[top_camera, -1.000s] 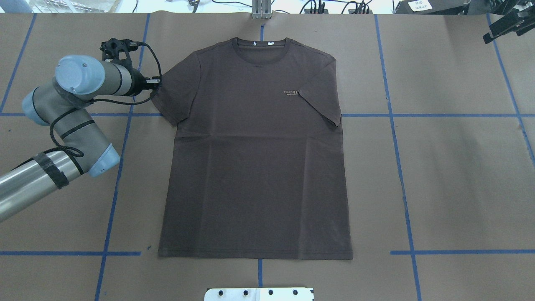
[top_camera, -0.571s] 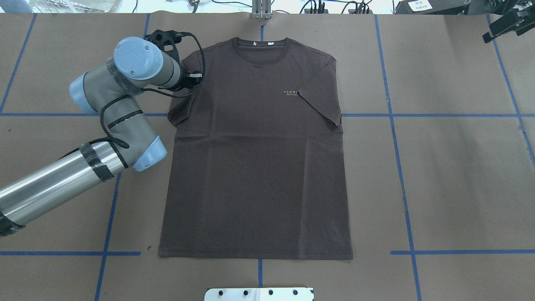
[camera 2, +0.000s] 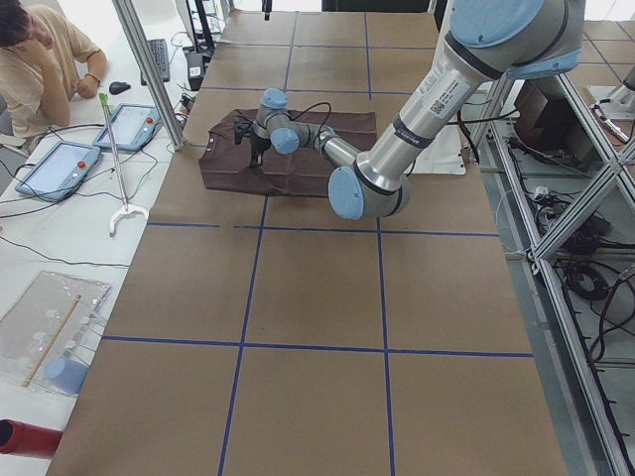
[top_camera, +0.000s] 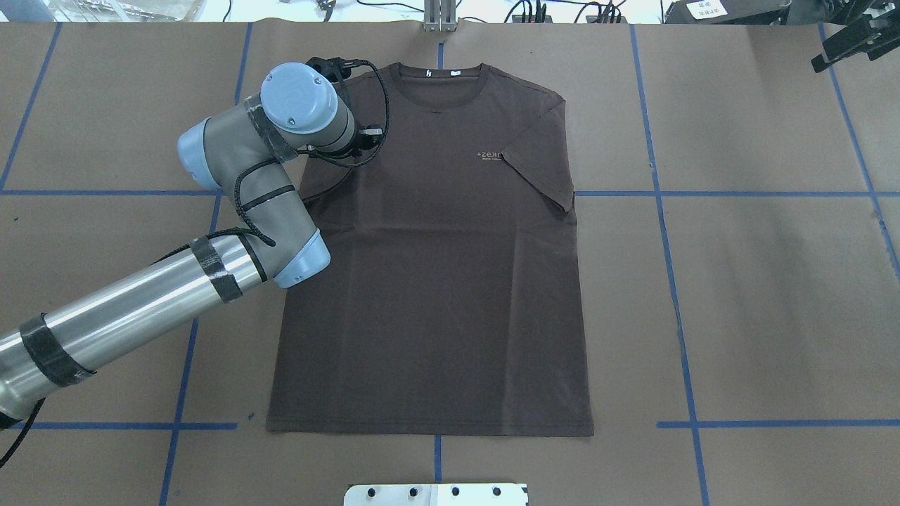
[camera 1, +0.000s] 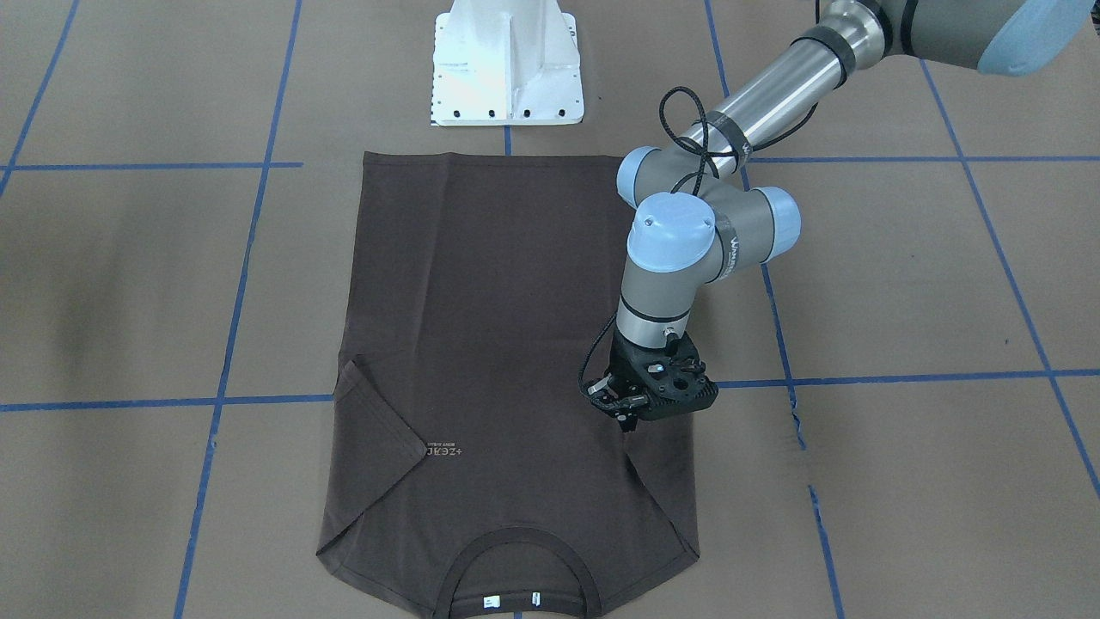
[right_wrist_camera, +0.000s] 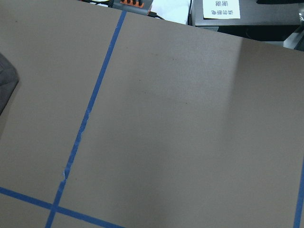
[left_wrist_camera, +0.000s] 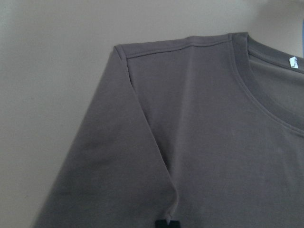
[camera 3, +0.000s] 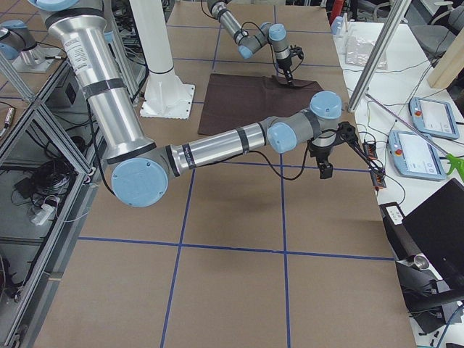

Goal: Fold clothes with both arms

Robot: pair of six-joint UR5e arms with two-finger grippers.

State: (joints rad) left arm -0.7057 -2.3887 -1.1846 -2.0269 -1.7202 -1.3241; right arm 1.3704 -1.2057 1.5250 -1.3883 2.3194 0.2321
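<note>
The dark brown T-shirt (top_camera: 436, 281) lies flat and face up on the brown table, collar at the far edge. Its sleeve under the pale lettering (top_camera: 490, 155) is folded inward over the chest. My left gripper (camera 1: 629, 423) is shut on the other sleeve's edge and holds it low over the shirt body, with the sleeve turned inward. In the overhead view the wrist hides the fingers. The left wrist view shows the folded sleeve and shoulder (left_wrist_camera: 142, 109) and a black fingertip (left_wrist_camera: 166, 224). My right gripper (top_camera: 847, 42) hangs off the shirt at the far right table corner; its jaws are unclear.
The white pedestal base (camera 1: 507, 64) stands at the robot's edge below the hem. Blue tape lines (top_camera: 661, 193) cross the table. A metal post (top_camera: 440, 17) stands beyond the collar. An operator (camera 2: 40, 59) sits with tablets at the far side.
My left arm has swung to the right from beside the shirt onto it, carrying the sleeve inward over the shirt body. The right gripper has stayed still.
</note>
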